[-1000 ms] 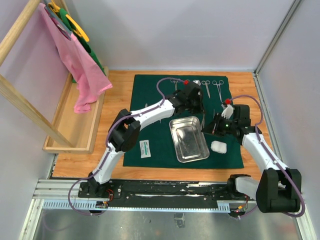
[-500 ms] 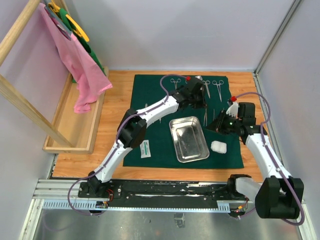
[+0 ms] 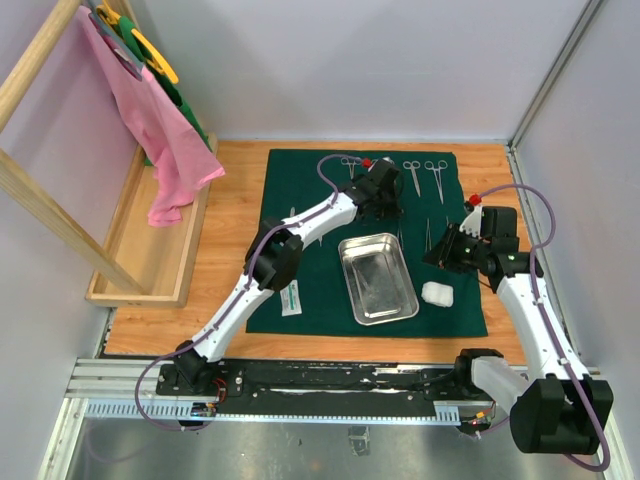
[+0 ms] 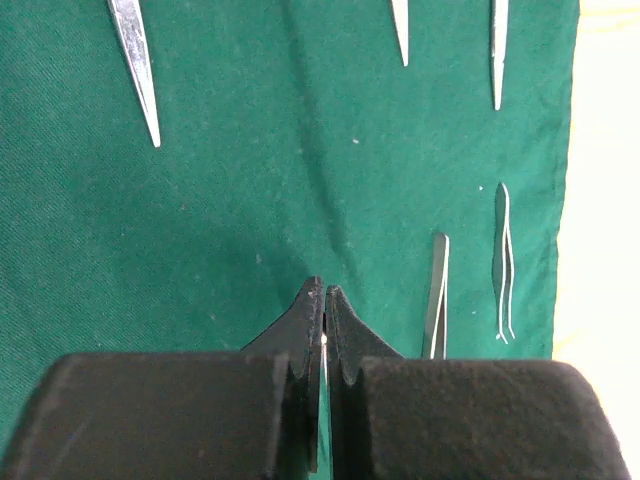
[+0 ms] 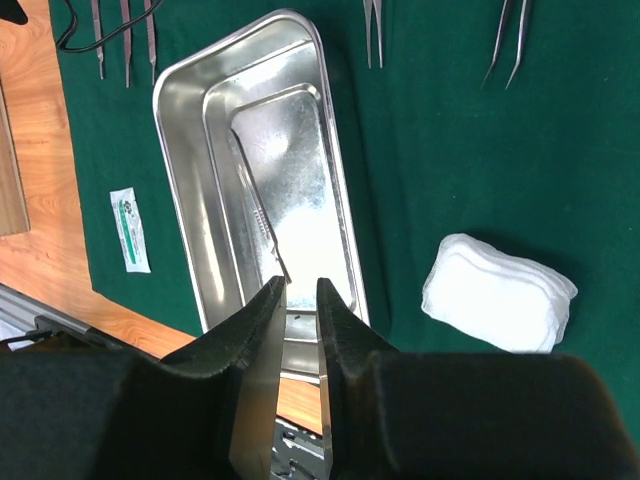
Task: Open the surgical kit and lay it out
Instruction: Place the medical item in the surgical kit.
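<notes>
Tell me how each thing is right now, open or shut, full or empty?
green cloth: unfolded, spread flat.
steel tray: upright, one slim tool inside.
white gauze: folded stack on the cloth.
white packet: lying flat.
clamps: shut, laid in a row.
left hand: shut.
right hand: open, empty.

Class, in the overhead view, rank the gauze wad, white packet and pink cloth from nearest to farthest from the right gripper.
1. Gauze wad, beside the right gripper.
2. White packet, near green wrap's left edge.
3. Pink cloth, hanging far left.
</notes>
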